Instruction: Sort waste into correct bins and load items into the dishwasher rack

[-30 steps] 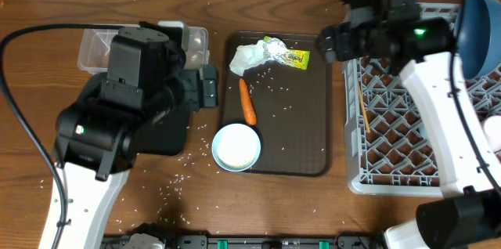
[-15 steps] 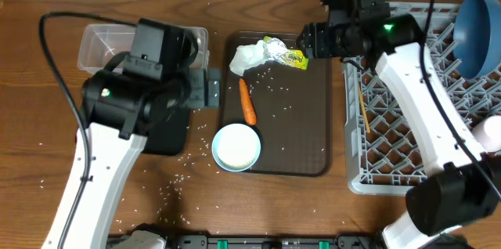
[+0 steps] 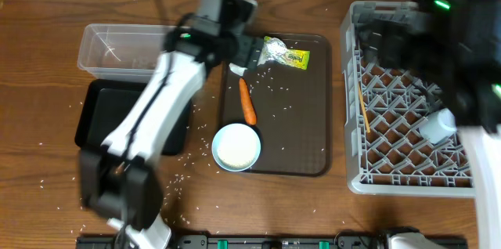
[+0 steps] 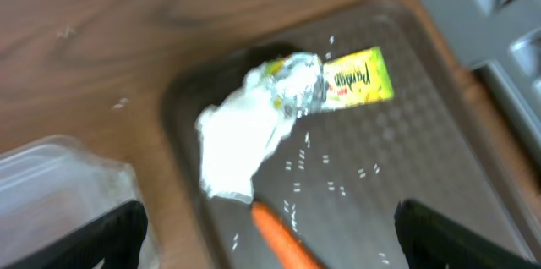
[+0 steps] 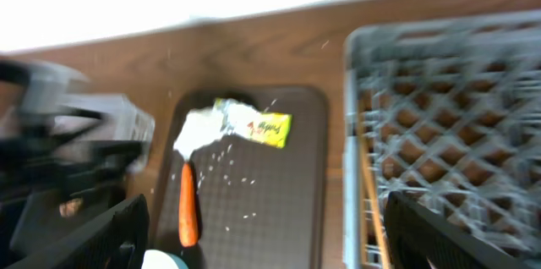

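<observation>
The crumpled white tissue [image 3: 247, 58], yellow-green wrapper [image 3: 289, 58] and orange carrot [image 3: 247, 102] lie on the brown tray [image 3: 301, 135], with rice grains scattered around. A light blue cup, white inside [image 3: 236, 147], stands at the tray's front left. My left gripper [image 3: 237, 48] is open and empty, well above the tissue [image 4: 239, 138] and carrot [image 4: 279, 233]. My right gripper [image 5: 270, 239] is open and empty, high over the rack's left edge, blurred. The grey rack [image 3: 407, 108] is on the right. The clear tub [image 3: 117, 45] and black tray [image 3: 117, 116] are on the left. Plate and bowl are hidden.
A wooden chopstick [image 3: 362, 104] lies in the rack's left column. Rice grains are strewn on the table in front of the black tray. My left arm stretches across the black tray and the tub's right end. My right arm covers the rack's far right.
My left arm swung from over the black tray to the brown tray's far-left corner by the tissue. My right arm drew back from the wrapper to over the rack, hiding the blue plate.
</observation>
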Controlling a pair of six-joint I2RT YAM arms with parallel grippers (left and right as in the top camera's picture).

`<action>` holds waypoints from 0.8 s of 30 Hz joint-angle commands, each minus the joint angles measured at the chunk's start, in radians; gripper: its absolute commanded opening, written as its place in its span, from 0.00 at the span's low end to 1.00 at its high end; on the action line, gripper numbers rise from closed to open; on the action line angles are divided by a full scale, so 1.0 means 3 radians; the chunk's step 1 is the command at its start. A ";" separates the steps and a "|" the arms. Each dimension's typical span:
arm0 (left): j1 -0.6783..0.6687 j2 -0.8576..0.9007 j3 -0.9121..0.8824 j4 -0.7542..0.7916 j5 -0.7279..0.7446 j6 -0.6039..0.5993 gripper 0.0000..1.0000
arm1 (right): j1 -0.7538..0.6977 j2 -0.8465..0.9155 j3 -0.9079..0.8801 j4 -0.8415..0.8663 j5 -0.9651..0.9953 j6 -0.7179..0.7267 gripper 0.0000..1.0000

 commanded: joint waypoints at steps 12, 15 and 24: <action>-0.0141 0.1147 0.0017 0.1549 0.0088 0.0446 0.89 | -0.0111 -0.0121 0.0003 -0.0568 0.0083 0.0038 0.82; -0.0141 0.1269 0.0017 0.1691 0.0088 0.0445 0.82 | -0.0109 -0.0071 0.0003 -0.0593 0.0083 0.0038 0.81; -0.0141 0.1397 0.0017 0.1940 0.0234 0.0440 0.40 | -0.0107 -0.0034 0.0001 -0.0631 0.0083 0.0038 0.78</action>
